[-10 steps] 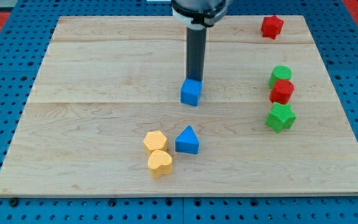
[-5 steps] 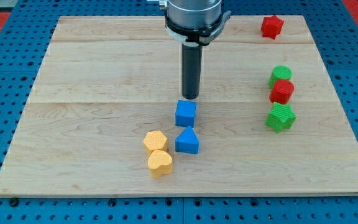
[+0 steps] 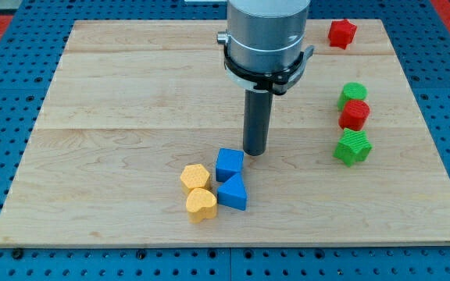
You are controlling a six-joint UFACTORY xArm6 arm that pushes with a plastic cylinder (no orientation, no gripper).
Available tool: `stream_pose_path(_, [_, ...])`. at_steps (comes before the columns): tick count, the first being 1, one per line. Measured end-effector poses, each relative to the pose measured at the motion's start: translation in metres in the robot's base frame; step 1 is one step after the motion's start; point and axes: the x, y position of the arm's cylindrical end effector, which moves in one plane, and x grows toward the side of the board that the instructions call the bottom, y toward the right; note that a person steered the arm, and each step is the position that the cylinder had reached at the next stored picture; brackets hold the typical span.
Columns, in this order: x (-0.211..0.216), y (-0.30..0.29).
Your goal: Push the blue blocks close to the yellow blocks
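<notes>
A blue cube point(image 3: 229, 165) sits near the board's lower middle, touching a blue triangular block point(image 3: 232, 193) just below it. Two yellow blocks lie right beside them on the left: one point(image 3: 195, 177) next to the cube, and a heart-shaped one point(image 3: 201, 204) next to the triangle. My tip point(image 3: 255, 152) stands on the board just up and to the right of the blue cube, very close to its upper right corner.
A red block point(image 3: 341, 33) sits at the board's top right. On the right side, a green block point(image 3: 353, 94), a red block point(image 3: 355, 115) and a green block point(image 3: 353, 147) form a column. The wooden board point(image 3: 116, 94) lies on a blue pegboard.
The tip pushed the blue cube down and left until it met the blue triangle, which shifted down toward the yellow blocks. The tip then moved to the cube's upper right.
</notes>
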Motion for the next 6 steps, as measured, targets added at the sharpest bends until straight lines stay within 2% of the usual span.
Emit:
stream_pose_path(3, [0.002,0.008])
stream_pose_path(5, [0.026,0.016])
stream_pose_path(6, [0.013,0.021])
